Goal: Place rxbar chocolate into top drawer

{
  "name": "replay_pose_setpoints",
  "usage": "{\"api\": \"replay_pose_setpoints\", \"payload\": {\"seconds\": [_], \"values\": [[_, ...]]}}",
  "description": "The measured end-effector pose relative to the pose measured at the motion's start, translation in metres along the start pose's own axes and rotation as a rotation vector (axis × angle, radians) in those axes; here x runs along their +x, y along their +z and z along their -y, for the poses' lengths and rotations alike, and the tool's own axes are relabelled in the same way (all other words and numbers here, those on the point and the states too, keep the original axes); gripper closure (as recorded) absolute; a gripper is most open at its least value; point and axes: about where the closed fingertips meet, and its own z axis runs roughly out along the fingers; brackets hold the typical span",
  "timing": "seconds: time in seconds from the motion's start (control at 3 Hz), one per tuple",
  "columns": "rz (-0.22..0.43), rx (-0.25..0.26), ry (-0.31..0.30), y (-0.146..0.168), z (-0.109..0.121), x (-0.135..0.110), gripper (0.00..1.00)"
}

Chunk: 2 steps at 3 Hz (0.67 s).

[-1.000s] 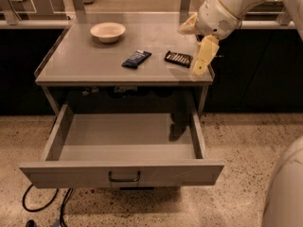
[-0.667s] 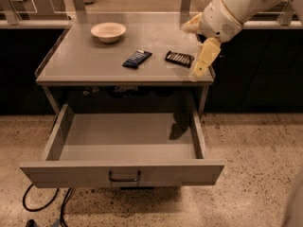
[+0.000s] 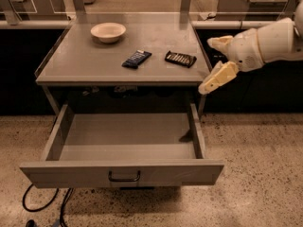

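Hand, open and empty, hangs at three o'clock of the rxbar chocolate; descend squarely, pinching its narrow sides.

You're looking at a grey metal table standing on a speckled terrazzo floor, black cables trailing underneath; the gripper is hovering, fingers apart, beside its right front corner

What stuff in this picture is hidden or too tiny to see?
Rxbar lettering: too small to read in the camera view.
Arm behind the gripper, which hangs right of the table: cut off by the right edge.
Drawer floor near the front: hidden by its front panel.
Cable: runs under the drawer, out of sight.
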Motion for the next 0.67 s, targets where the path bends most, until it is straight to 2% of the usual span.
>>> {"api": "replay_pose_setpoints", "payload": {"seconds": [0.33, 0.67], "values": [[0.176, 0.137, 0.159, -0.01, 0.055, 0.035, 0.0], [0.216, 0.172, 0.163, -0.017, 0.073, 0.033, 0.0]]}}
